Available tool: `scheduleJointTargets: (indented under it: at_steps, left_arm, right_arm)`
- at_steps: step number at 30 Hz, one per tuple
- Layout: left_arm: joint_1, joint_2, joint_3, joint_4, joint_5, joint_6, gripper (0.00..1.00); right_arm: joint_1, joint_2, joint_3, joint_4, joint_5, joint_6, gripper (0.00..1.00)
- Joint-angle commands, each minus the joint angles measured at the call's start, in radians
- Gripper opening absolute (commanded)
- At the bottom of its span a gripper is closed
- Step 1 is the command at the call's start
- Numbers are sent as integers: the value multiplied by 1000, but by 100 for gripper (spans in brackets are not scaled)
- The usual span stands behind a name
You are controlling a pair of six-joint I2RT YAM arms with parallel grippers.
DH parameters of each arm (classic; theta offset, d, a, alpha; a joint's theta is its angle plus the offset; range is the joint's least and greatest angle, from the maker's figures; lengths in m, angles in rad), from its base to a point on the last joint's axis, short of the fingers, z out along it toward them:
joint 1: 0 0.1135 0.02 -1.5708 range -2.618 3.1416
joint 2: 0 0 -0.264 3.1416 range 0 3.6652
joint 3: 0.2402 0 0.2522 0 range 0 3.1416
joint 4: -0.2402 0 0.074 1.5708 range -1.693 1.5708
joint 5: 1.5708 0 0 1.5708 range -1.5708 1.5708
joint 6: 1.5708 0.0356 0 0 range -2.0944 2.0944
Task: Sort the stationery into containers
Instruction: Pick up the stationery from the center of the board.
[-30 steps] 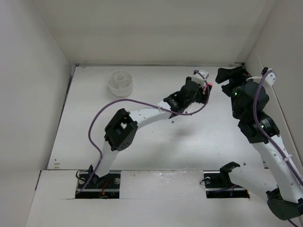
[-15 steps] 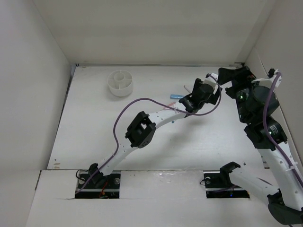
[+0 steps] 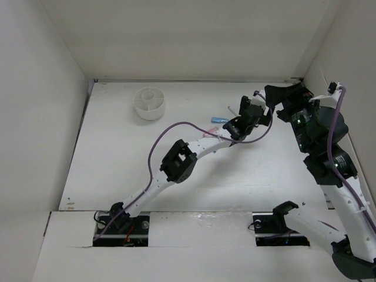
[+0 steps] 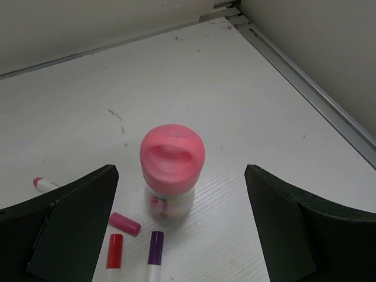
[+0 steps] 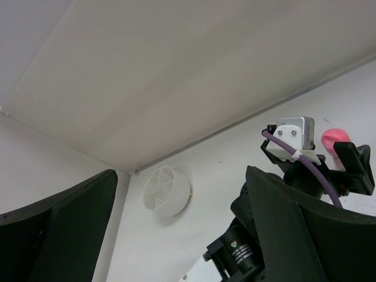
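The pink-topped bottle (image 4: pixel 172 161) is seen upright on the desk (image 4: pixel 247 76), mid-frame in the left wrist view, between the left fingers (image 4: pixel 70 229), which are spread wide with nothing held. It could be toppled if one finger meets it first. A pink capsule (image 4: pixel 124 224) and a purple-capped pen (image 4: pixel 155 249) just below could be pinched along. The right fingers (image 5: pixel 59 229), equally wide and empty, are crowded close by. The bowl (image 3: pixel 149 103) is found well apart, upper left.

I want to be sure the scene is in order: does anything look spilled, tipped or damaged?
Nothing stands out. The pink-topped bottle stands upright; pens and a pink piece lie loose beside it, with no visible damage. The table has only faint dark scuffs.
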Motion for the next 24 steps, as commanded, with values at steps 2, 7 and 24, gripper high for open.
scheduleJointTargets:
  at_steps: [2,7,24]
  left_arm:
    - [29,4,59,139,5,-4,88]
    - [29,35,94,202,34,33,81]
    - [29,73,94,254,77,45,81]
  right_arm:
    - [-7,-39,4,70,-70,-24,97]
    - [-7,-39,-5,92,-105,-33,97]
    - [-7,-49,-14,103,-116,-42,97]
